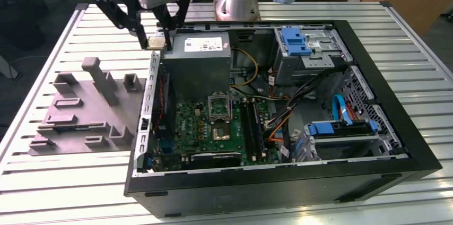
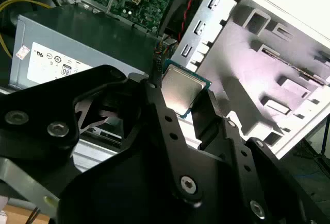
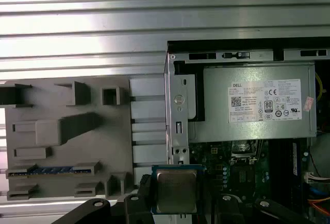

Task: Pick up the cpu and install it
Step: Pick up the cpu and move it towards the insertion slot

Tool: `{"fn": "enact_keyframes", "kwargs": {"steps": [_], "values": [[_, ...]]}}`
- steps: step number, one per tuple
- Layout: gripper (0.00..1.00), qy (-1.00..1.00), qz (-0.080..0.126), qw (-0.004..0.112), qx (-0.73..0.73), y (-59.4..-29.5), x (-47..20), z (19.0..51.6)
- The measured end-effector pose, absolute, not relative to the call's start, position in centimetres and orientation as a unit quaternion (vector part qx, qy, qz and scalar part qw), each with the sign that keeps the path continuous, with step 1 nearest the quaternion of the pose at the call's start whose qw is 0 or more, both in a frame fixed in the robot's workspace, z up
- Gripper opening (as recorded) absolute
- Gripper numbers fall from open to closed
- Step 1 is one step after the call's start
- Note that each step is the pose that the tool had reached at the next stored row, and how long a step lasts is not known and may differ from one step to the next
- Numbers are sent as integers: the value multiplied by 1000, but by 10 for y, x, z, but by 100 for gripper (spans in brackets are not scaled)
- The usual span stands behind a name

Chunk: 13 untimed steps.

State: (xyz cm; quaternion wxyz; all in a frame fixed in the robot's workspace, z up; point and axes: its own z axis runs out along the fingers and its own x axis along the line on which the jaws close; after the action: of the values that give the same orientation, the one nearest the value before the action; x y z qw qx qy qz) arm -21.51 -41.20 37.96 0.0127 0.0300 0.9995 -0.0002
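- Slatted metal table (image 1: 42, 182) under everything, with an open computer case (image 1: 396, 108) lying on its side on top of it.
- Over at the exterior view's left I've got the grey moulded fixture (image 1: 78, 113), all slots and posts, sitting just beside the case.
- Next along, the gripper (image 1: 157, 41) hangs above the case's left wall near its far corner, between the fixture and the power supply (image 1: 201, 63).
- Its fingers are clamped on the cpu (image 1: 156, 42), one on each side.
- In the second wrist view the cpu (image 2: 179, 91) is pinched by its edges, silver lid showing. Same deal in the first wrist view, where the cpu (image 3: 176, 190) sits square between the black fingers.
- So the chip is up in the air, touching nothing but the fingers.
- Nearer the camera than the power supply is the green motherboard (image 1: 194, 127), and its socket (image 1: 219, 104) is well apart from the cpu.
- At the exterior view's right are the drive bays with blue plastic, one at the back (image 1: 295, 41) and one at the front (image 1: 340, 128), with loose cables (image 1: 297, 100) between them.
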Motion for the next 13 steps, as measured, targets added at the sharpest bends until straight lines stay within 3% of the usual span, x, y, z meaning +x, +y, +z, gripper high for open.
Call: {"fn": "enact_keyframes", "kwargs": {"steps": [13], "values": [[47,999,0,13,30,-412,-207,380]]}}
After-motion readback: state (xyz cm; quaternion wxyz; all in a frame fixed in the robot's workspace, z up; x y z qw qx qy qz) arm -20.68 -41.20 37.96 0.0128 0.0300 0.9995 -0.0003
